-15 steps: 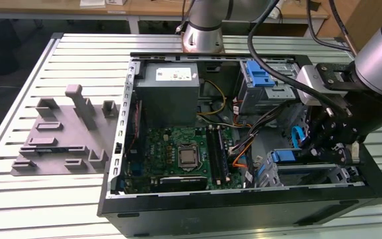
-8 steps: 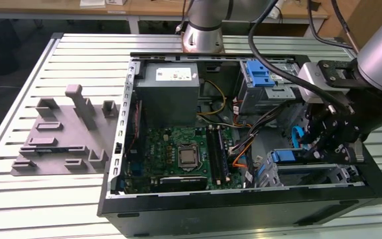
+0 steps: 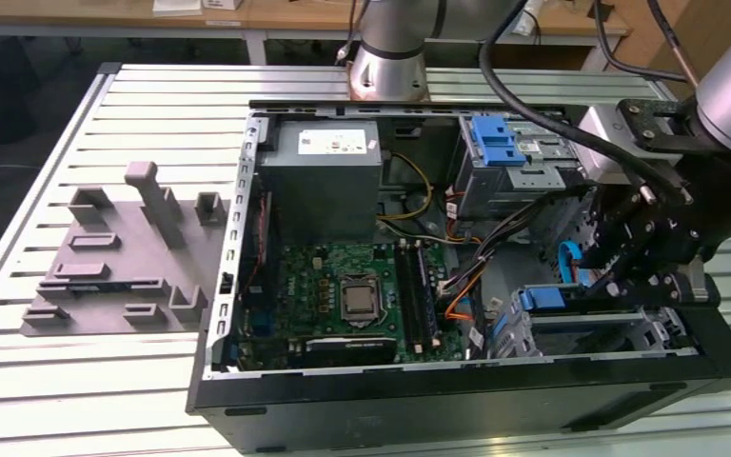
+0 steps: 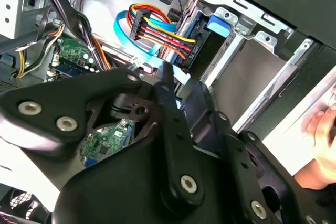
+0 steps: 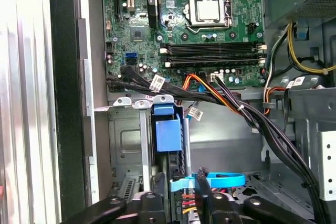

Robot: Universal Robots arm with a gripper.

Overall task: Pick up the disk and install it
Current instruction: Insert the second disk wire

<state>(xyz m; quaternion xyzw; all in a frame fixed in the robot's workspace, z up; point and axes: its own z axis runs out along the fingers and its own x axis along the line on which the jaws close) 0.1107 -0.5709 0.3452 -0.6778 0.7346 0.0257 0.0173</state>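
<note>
The disk (image 5: pixel 168 135) stands on edge in the lower metal drive cage (image 5: pixel 126 145), with its blue carrier end toward the motherboard. In the exterior view that blue end (image 3: pixel 543 298) shows at the cage's inner end, just left of the gripper. My gripper (image 5: pixel 181 200) reaches into the case, its two black fingers close on either side of the disk's near edge. The second wrist view shows the gripper (image 4: pixel 184 90) just short of the disk's dark side and blue rail (image 4: pixel 202 51). The exterior view has the gripper (image 3: pixel 626 276) over the cage.
A light blue flat cable (image 5: pixel 220 180) crosses beside the fingers, and black and orange cable bundles (image 5: pixel 252 119) run past. A motherboard (image 3: pixel 346 295), grey power supply (image 3: pixel 327 181) and upper cage with blue latch (image 3: pixel 505 143) occupy the case. A grey fixture block (image 3: pixel 125 257) sits outside. A person's hand (image 4: pixel 320 129) is near the case edge.
</note>
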